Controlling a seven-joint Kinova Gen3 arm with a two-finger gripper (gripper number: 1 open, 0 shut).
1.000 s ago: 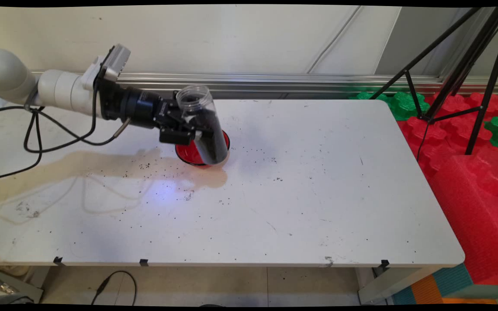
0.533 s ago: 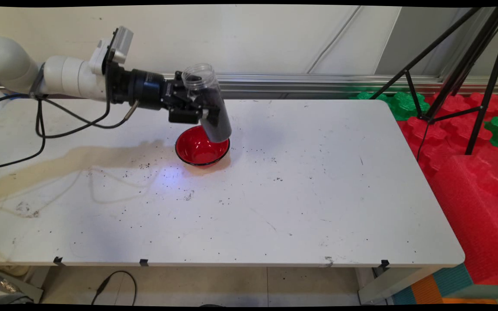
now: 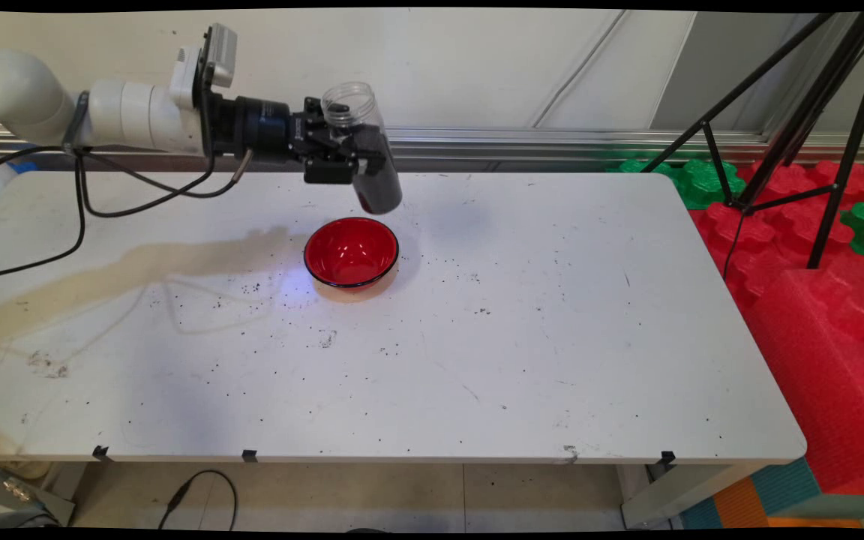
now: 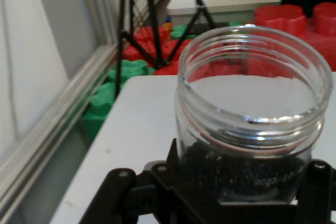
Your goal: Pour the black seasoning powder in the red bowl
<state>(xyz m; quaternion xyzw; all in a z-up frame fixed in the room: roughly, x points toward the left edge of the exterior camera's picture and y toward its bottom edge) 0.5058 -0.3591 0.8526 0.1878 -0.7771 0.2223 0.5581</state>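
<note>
Gripper (image 3: pixel 357 161) clamps the clear jar (image 3: pixel 361 146) of dark grains, mouth up, tilted slightly; the red bowl (image 3: pixel 351 252) sits below, a little nearer.

Hand (image 4: pixel 239 182) grips open clear jar (image 4: pixel 251 108) part-filled with black grains

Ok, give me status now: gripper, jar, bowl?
Gripper shut on jar, tilted, dark grains inside. Red bowl below on table, apart. Nothing between.
</note>
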